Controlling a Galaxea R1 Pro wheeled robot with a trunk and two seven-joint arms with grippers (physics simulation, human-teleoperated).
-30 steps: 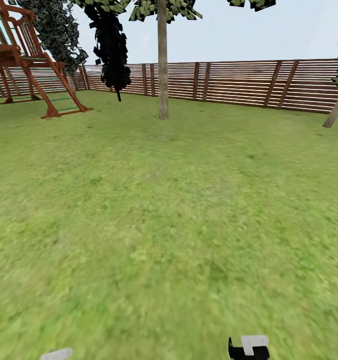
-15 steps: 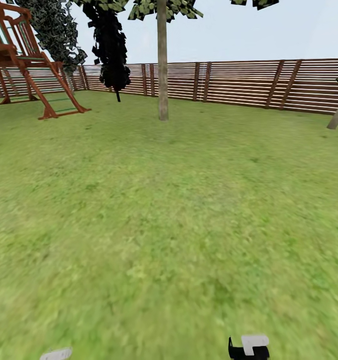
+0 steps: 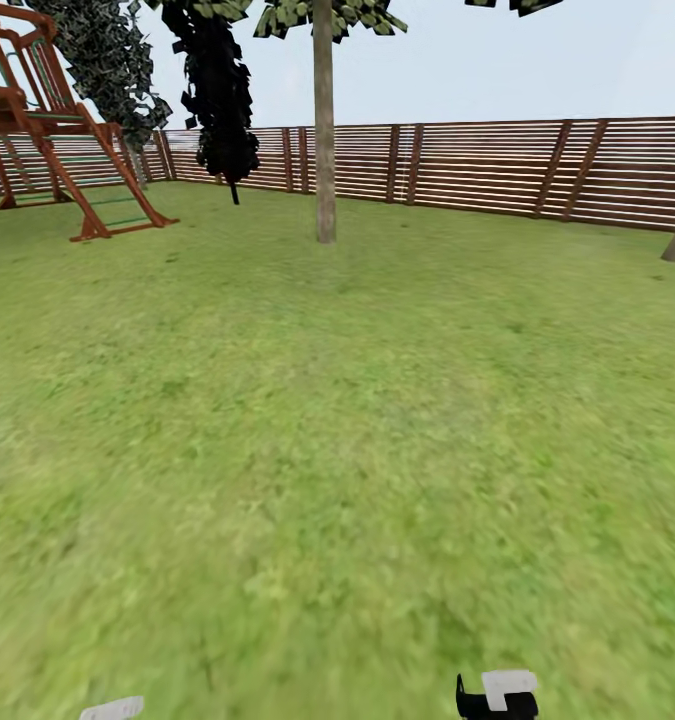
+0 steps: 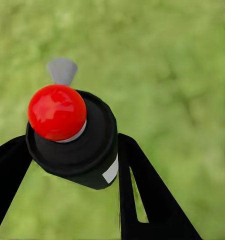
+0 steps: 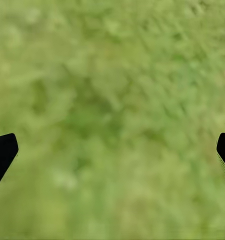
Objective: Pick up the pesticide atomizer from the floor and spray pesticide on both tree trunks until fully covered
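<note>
Currently: pesticide atomizer [image 4: 75, 137], small rigid light bottle, clamped at its dark body by left gripper [image 4: 72, 150]; right gripper [image 5: 112, 150] spread wide, empty; tree trunk [image 3: 324, 130] at 12 o'clock.

Between the left gripper's [image 4: 72, 165] matt black fingers, the pesticide atomizer [image 4: 75, 142] looks like smooth dark plastic with a glossy red top. Beyond it lie rough grass [image 3: 337, 420], a slatted wooden fence [image 3: 497, 165] and 2 mottled bark tree trunks [image 3: 324, 130].
</note>
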